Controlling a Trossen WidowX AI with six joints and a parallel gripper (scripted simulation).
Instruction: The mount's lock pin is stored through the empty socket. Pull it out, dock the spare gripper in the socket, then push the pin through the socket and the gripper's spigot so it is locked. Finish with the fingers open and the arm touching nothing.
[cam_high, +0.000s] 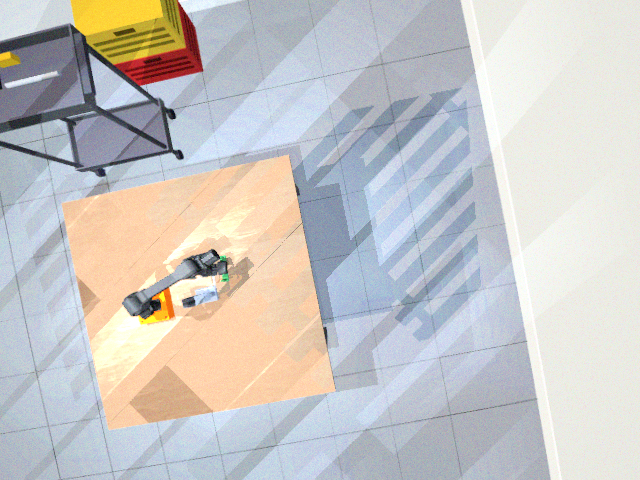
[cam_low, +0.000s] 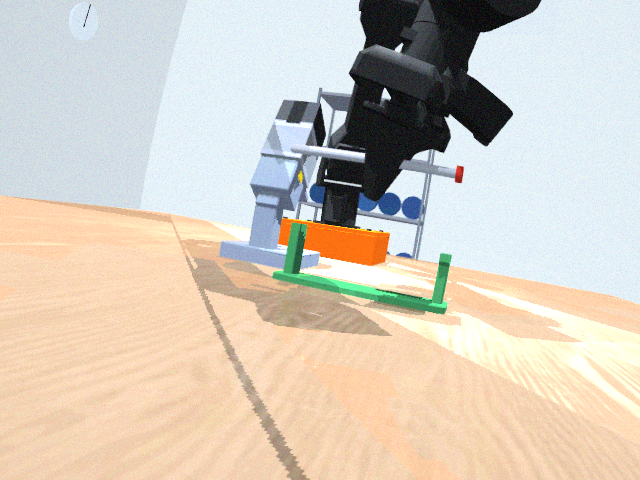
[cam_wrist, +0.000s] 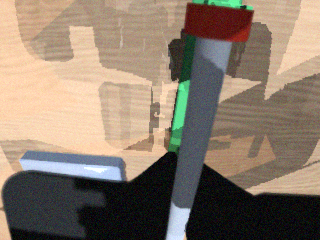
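My gripper (cam_high: 222, 267) (cam_low: 374, 192) (cam_wrist: 177, 160) is shut on the lock pin (cam_low: 436, 169) (cam_wrist: 205, 90), a grey rod with a red head. The pin is roughly level, a little tilted, above the green rack (cam_high: 224, 277) (cam_low: 356, 291) (cam_wrist: 179, 117), clear of its two posts. Its red head points away from the pale blue mount (cam_high: 208, 295) (cam_low: 266, 224) (cam_wrist: 100, 171); its plain end overlaps the mount's outline in the exterior view. The spare gripper (cam_high: 189, 301) (cam_low: 297, 111), dark-ended, appears to sit on the mount's tilted upper part. Its seating depth is unclear. A yellow mark shows on the mount's side.
The arm's orange base (cam_high: 165, 304) (cam_low: 336, 242) stands behind the mount on the wooden table (cam_high: 268, 330) (cam_low: 155, 361). A dark cart (cam_high: 121, 135) and stacked yellow and red crates (cam_high: 131, 31) stand on the floor beyond the table. Shadows cross the table.
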